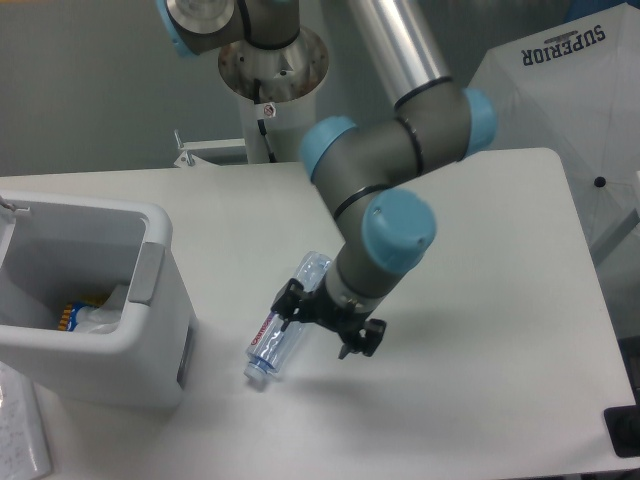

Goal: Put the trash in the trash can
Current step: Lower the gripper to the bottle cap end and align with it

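Observation:
The crushed clear plastic bottle (283,325) with a red-and-white label lies on the white table, cap end toward the front. My gripper (318,326) is open and well above the table, one finger above the bottle and the other farther right. The white trash can (150,300) with a grey side panel stands at the left. Inside it lies a whitish crumpled wrapper (95,316) next to something yellow and blue.
The arm's base column (272,100) stands at the back of the table. A white cloth with dark lettering (570,60) is at the back right. A sheet of paper (20,440) lies at the front left corner.

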